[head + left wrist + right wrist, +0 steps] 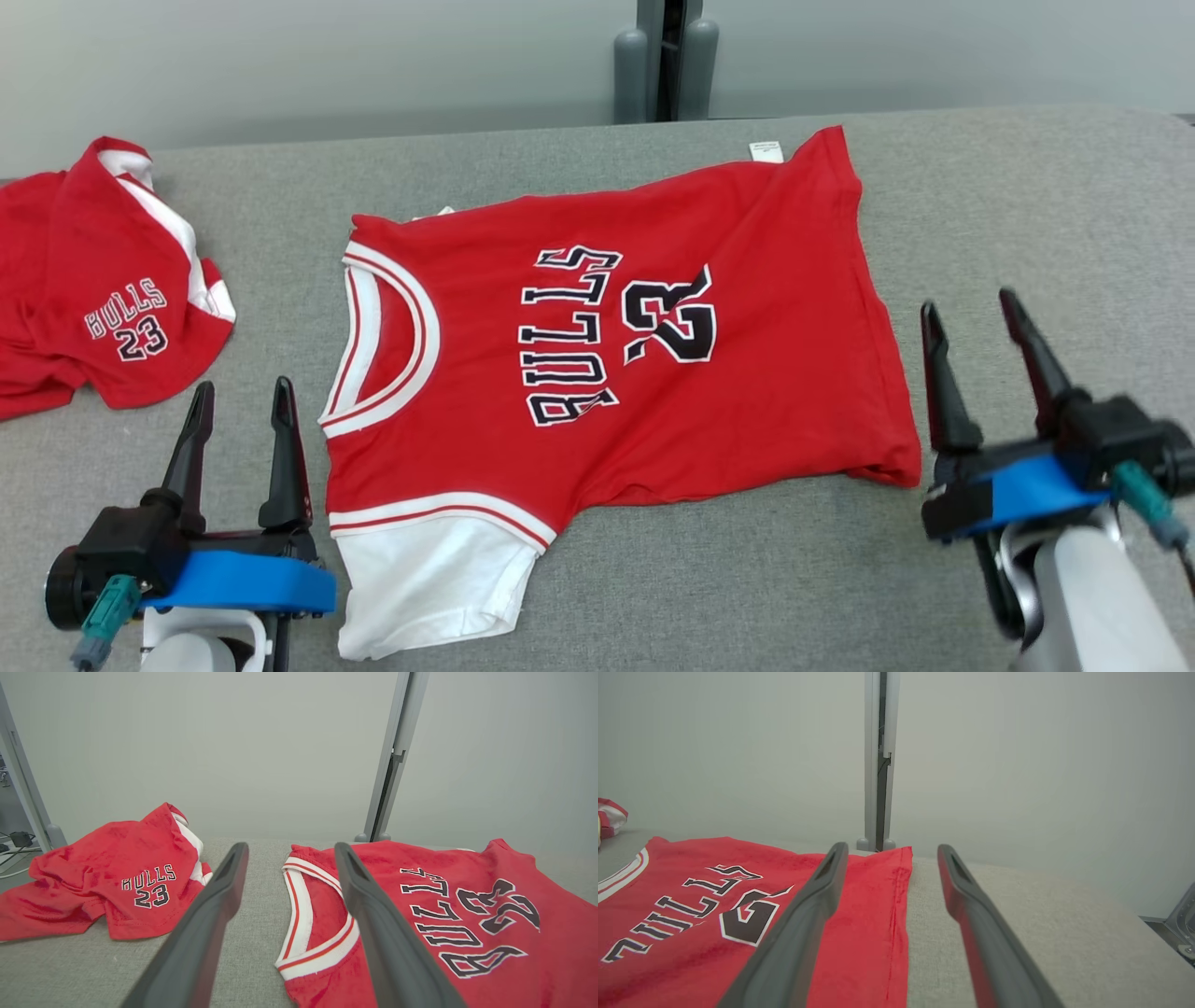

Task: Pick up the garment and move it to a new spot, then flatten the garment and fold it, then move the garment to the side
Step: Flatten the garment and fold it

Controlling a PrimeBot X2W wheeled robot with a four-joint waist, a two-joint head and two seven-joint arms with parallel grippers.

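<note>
The garment (607, 364) is a red BULLS 23 jersey with white trim, lying spread on the grey table, neck toward the left and hem toward the right; its far side looks folded in and one white sleeve sticks out at the near left. It also shows as the garment (444, 914) in the left wrist view and the garment (714, 914) in the right wrist view. My left gripper (243, 401) stands open just left of the collar, holding nothing. Beside the hem's near corner, my right gripper (971, 313) is open and empty, apart from the cloth.
A second red BULLS 23 garment (103, 280) lies crumpled at the table's far left, also seen as the crumpled garment (112, 882). A grey post (665, 56) stands behind the table's back edge. Bare grey table (1027, 215) stretches to the right of the jersey.
</note>
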